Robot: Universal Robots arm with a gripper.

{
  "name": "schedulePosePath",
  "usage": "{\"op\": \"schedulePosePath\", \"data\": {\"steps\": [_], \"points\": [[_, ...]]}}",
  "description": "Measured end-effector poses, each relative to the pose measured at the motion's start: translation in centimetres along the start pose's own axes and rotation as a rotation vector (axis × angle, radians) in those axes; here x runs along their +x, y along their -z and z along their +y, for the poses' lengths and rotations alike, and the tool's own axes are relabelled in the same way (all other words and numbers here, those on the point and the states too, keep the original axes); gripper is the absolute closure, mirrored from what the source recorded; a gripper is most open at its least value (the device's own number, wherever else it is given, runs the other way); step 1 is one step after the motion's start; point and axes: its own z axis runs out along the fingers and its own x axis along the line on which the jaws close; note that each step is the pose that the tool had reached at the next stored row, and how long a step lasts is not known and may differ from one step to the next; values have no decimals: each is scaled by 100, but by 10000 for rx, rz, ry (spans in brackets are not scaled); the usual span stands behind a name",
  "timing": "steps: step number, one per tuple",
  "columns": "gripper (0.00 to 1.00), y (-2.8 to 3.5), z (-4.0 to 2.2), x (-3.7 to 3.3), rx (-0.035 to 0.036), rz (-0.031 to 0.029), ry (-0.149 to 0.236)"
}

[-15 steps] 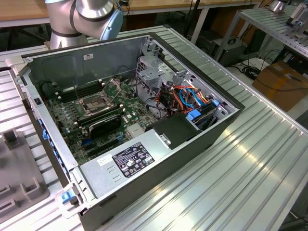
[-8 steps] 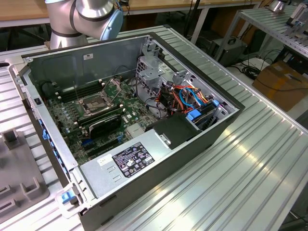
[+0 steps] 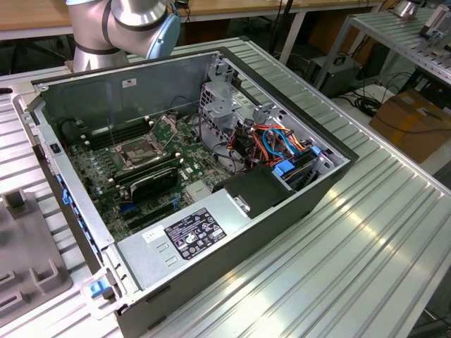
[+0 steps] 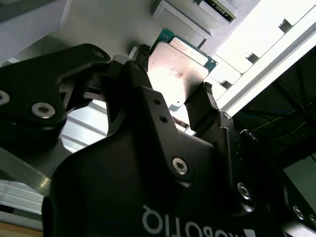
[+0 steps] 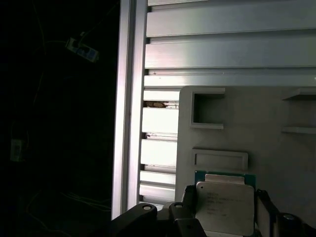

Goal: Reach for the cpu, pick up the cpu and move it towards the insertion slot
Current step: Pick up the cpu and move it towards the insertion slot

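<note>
Item 1, the cpu (image 5: 224, 210): in the first wrist view it sits square between my 2 fingers, pale face toward the camera, a green edge showing along its far side. Behind it lies a grey tray (image 5: 276, 113) with shallow rectangular pockets. I cannot tell whether the chip rests on the tray or hangs just clear of it.

Item 2, conduct of the step: I judge this to be the pick-up. The hold should bear on 2 opposite edges only, evenly, with the chip kept flat. A thin square part like this will twist or slip if 1 edge carries the load, and any lift should go straight away from the tray.

Item 3, my claw (image 4: 173, 71): in the second wrist view it is drawn in to the chip's width, 1 black finger (image 4: 140, 57) against 1 edge and the other against the opposite edge. I judge it closed on the cpu.

Item 4, surroundings: the tray lies on a ribbed aluminium table (image 5: 222, 54). In the exterior view the insertion slot (image 3: 137, 151) sits inside the open computer case (image 3: 282, 232), its silver frame raised.
</note>
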Motion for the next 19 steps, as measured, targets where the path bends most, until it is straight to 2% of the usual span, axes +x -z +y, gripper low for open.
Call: {"op": "schedulePosePath", "data": {"steps": [5,19], "points": [[45,42,0,0,1,1,1],[45,219,1,0,1,1,0]]}}
